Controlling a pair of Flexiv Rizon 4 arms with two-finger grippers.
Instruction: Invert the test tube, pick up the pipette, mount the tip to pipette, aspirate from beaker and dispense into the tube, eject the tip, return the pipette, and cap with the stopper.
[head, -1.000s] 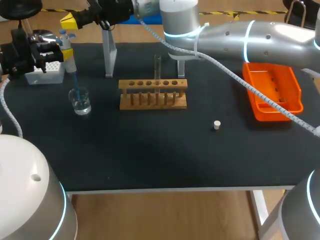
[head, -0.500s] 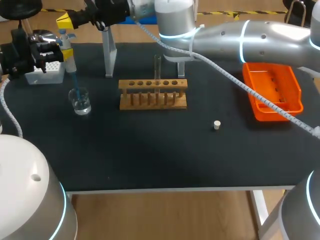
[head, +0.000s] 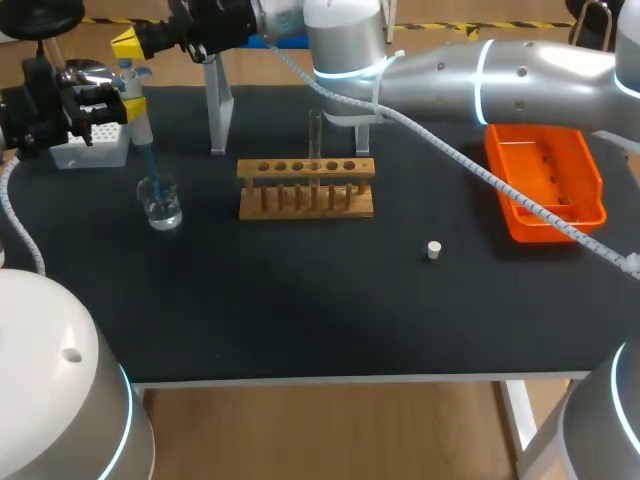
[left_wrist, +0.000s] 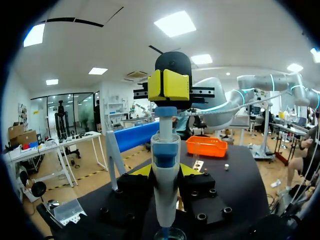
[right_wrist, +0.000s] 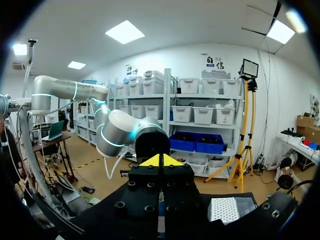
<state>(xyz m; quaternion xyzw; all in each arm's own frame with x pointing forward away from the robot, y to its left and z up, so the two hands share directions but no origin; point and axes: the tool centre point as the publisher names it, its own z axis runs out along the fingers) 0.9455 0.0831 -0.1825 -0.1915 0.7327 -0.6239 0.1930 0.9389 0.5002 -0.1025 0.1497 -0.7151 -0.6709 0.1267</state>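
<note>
one pipette, one beaker, one tube, one stopper

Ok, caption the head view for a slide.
The pipette dips into the beaker; tube stands in the rack, stopper on the table.

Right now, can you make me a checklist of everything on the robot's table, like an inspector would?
Surface: black table, flat.
Job's things: pipette upright, its blue tip down in the beaker; test tube upright in the wooden rack; stopper alone on the table; tip box behind the beaker; stand; orange tray.
Clutter: nothing seen.
Grippers: left gripper shut on the pipette; right gripper shut, right above the pipette's top.
Cables: white cable hangs along the right arm.
Surroundings: nothing seen reaching over the table.
</note>
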